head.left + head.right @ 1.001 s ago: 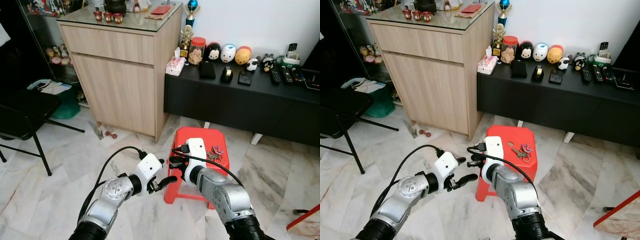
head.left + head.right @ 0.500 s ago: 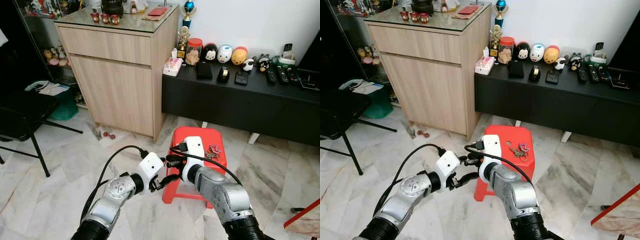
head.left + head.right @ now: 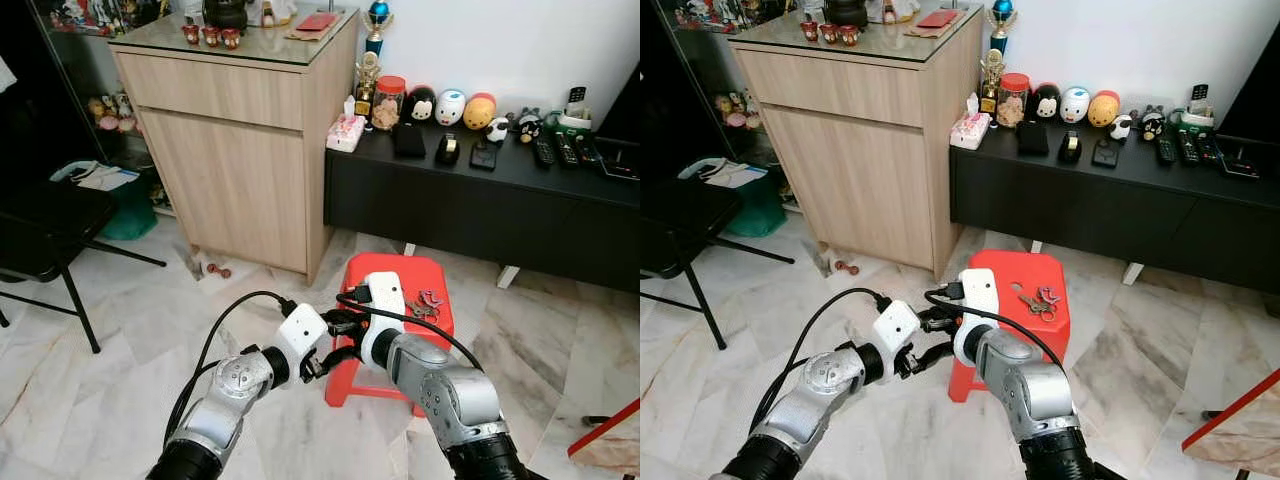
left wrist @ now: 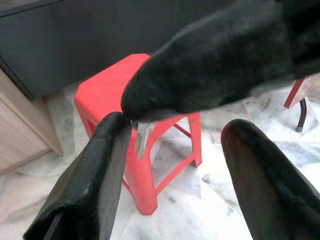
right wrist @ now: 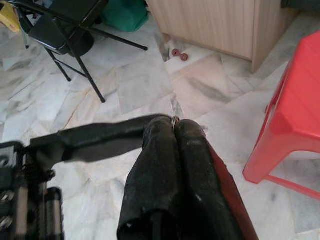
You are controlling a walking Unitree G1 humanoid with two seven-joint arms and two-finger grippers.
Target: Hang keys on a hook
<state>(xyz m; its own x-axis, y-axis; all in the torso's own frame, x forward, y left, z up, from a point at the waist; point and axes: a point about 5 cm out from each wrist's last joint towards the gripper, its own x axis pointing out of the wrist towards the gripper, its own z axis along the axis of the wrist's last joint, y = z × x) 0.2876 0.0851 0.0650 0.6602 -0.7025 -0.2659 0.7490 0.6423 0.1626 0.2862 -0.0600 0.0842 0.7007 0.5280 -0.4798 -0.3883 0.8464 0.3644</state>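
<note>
Currently: key hanging by its ring from right gripper's fingertips, other keys (image 3: 1040, 300) lying on red stool (image 3: 1005, 268). Right gripper (image 5: 175, 123) pinched closed, key ring at tip. Left gripper (image 3: 330, 342) spread wide, empty, touching right fingertip. Best next: close left gripper on the key held by right gripper, to hand it over.

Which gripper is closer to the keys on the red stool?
Right. The right gripper is beside the stool's left edge; the left gripper is lower and farther from the keys.

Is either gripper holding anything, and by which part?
The right gripper pinches a key by its ring at its fingertips. Left gripper holds nothing.
</note>
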